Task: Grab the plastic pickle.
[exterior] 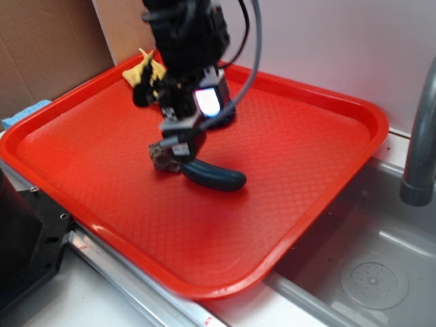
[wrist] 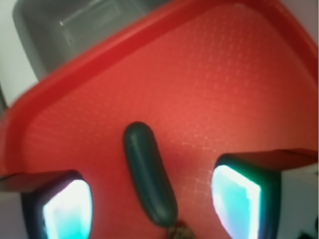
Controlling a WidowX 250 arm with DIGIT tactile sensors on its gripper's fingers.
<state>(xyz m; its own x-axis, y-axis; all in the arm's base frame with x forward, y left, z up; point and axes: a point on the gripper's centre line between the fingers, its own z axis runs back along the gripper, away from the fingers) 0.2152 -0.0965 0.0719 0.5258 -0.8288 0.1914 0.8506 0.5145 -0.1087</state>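
Observation:
The plastic pickle (exterior: 219, 177) (wrist: 148, 172), glossy, dark teal-green and slightly curved, lies flat near the middle of the red tray (exterior: 320, 129) (wrist: 224, 74). My gripper (exterior: 187, 133) (wrist: 149, 206) is open and lowered over the pickle's left end. In the wrist view the pickle runs lengthwise between the two glowing pads (wrist: 67, 209), with a gap on each side and no contact showing. The pickle's right end sticks out past the gripper in the exterior view.
A small rough brown lump (exterior: 162, 158) (wrist: 180, 233) touches the pickle's near end. A yellow toy (exterior: 141, 71) lies at the tray's far corner. A dark object (exterior: 228, 117) sits behind the gripper. The sink (exterior: 368, 272) and faucet (exterior: 419, 136) are right of the tray.

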